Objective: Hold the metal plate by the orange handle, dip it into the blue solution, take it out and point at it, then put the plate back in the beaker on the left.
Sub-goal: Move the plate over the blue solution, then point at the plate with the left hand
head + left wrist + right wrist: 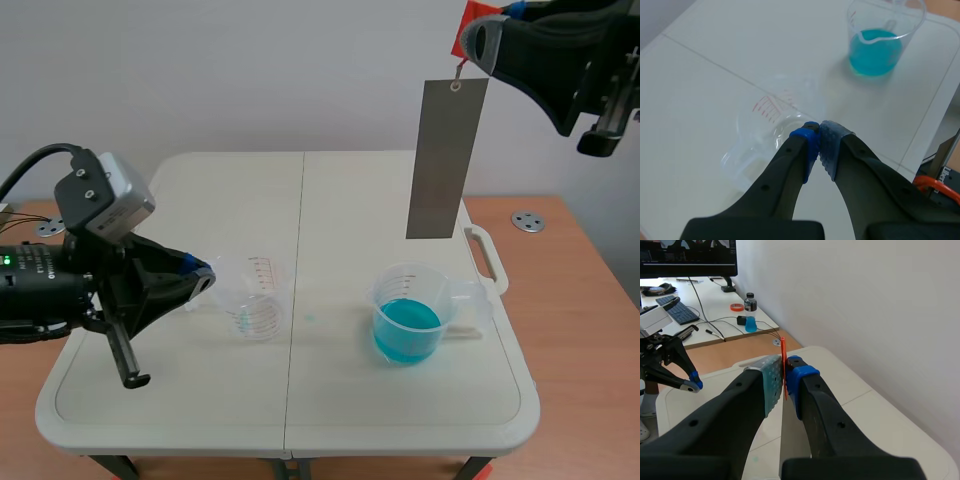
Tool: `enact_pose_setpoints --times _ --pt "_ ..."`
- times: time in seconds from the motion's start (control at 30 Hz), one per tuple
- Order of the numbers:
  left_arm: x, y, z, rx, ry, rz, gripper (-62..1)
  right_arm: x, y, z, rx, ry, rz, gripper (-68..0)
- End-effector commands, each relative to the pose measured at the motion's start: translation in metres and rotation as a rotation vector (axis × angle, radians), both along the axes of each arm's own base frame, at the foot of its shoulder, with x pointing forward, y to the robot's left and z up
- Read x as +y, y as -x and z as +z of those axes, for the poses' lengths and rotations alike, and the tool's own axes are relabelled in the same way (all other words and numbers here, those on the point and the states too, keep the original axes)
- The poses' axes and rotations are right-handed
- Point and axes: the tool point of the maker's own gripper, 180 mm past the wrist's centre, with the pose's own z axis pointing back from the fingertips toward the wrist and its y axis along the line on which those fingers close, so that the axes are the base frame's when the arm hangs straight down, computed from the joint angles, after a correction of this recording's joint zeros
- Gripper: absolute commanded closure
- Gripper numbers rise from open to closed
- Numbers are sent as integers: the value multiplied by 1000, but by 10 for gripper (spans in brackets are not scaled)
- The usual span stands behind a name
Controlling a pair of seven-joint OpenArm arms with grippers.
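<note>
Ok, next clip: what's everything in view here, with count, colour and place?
metal plate: 1, grey, hanging upright in the air above the table's right half
orange handle: 1, orange, at the plate's top, clamped between the pads
empty beaker: 1, clear with red marks, on the table's left half
beaker of blue liquid: 1, clear, on the table's right half
table: 1, white, under both beakers
metal discs: 2, silver, on the brown surface either side of the table
desk: 1, pale, beyond the table, with keyboard and cables
left gripper: 1, black, blue pads, shut on nothing, close by the empty beaker
right gripper: 1, black, raised, shut on the orange handle
</note>
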Motion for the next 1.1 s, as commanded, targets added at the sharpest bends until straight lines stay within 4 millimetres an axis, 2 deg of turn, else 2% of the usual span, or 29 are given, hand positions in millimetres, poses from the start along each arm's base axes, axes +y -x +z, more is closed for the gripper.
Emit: enact_pose_setpoints --times 0.0,0.33,0.67,0.83,1.07 --pt "-9 -4 11 -31 28 -17 -15 0 1 13 -32 -29 12 -11" --pt "-50 -10 14 -89 0 -86 -15 0 1 13 -32 -29 12 -11" --pt "-82 -27 34 -173 15 -77 -15 0 1 13 -32 -29 12 -11" --pt "-91 -28 34 -191 3 -79 -15 0 1 13 -32 -29 12 -11" --pt "-93 -40 19 -173 -14 -30 -15 0 1 13 -32 -29 12 -11"
